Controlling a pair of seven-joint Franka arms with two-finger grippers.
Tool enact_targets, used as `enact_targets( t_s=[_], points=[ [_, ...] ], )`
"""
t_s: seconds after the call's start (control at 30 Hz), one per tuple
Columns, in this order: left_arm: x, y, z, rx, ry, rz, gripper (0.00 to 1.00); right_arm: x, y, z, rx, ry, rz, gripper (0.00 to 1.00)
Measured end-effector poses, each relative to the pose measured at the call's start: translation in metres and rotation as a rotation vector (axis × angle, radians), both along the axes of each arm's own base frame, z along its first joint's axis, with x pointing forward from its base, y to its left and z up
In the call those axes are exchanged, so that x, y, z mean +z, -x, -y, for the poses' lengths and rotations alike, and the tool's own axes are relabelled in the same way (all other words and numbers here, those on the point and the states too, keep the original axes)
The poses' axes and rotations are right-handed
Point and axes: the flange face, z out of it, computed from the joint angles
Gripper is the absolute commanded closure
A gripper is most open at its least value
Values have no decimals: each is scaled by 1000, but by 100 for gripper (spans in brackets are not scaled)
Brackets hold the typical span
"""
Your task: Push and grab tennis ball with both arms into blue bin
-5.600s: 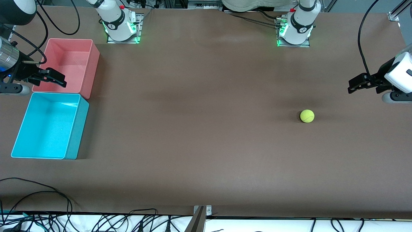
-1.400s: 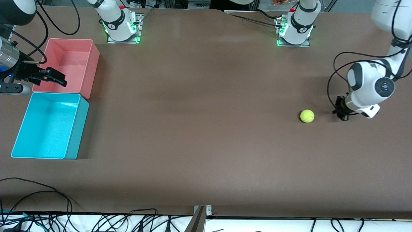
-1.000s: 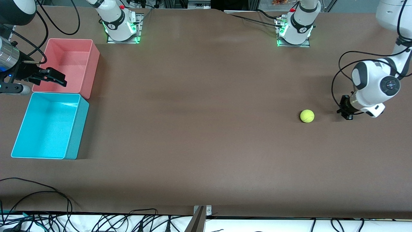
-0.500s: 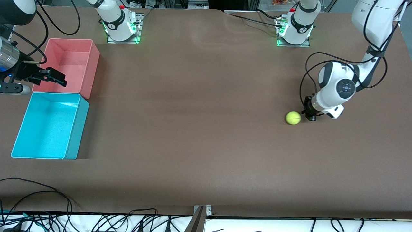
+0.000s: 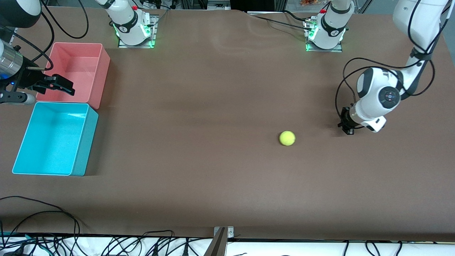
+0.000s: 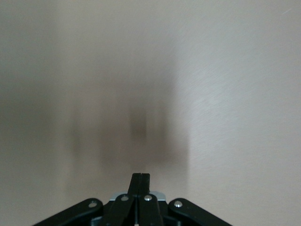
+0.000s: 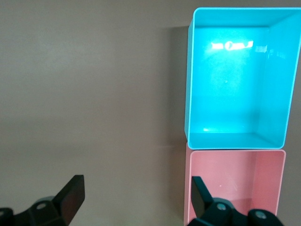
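The tennis ball [image 5: 287, 138] lies on the brown table, apart from both grippers, toward the left arm's end. My left gripper [image 5: 346, 125] is shut and empty, low over the table beside the ball; in the left wrist view [image 6: 140, 178] its fingers are pressed together and the ball does not show. The blue bin [image 5: 83, 142] stands at the right arm's end, also in the right wrist view [image 7: 188, 94]. My right gripper [image 5: 59, 85] is open and empty above the pink bin's edge; it shows in the right wrist view [image 7: 137, 194].
A pink bin [image 5: 101, 71] stands against the blue bin, farther from the front camera; it also shows in the right wrist view [image 7: 235, 183]. Cables [image 5: 53, 220] lie along the table's near edge. The arm bases [image 5: 135, 32] stand at the table's far edge.
My left gripper swept in low and struck the ball. The ball has rolled toward the right arm's end and a little nearer the front camera. The left gripper has drawn slightly back. The right arm waits.
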Motion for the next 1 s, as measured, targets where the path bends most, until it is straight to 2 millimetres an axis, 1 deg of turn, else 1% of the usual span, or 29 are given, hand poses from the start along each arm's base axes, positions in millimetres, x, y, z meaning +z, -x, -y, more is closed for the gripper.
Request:
enact_targets(
  t_s=[0.13, 0.3, 0.37, 0.43, 0.5, 0.57, 0.8, 0.9, 1.0],
  points=[
    [30, -17, -10, -53, -17, -1, 100, -5, 0, -1, 1, 0, -22, 0],
    [74, -43, -17, -136, -34, 7, 100, -14, -2, -3, 5, 0, -45, 0],
    [89, -52, -19, -175, -38, 8, 100, -18, -4, -7, 13, -2, -53, 0],
    [105, -60, -22, -220, -39, 9, 100, -23, -5, -16, 29, -2, -63, 0],
    [119, -67, -24, -269, -35, 7, 100, -29, -6, -28, 49, -4, -73, 0],
    [134, -73, -25, -323, -19, 7, 100, -36, -8, -45, 78, -3, -85, 0],
    [195, -92, -34, -515, 33, 5, 100, -65, -15, -117, 188, -7, -79, 0],
    [219, -96, -39, -595, 39, -3, 100, -77, -21, -138, 208, -30, -56, 0],
    [239, -98, -44, -685, 47, -12, 100, -89, -28, -153, 207, -77, -35, 0]
  ],
)
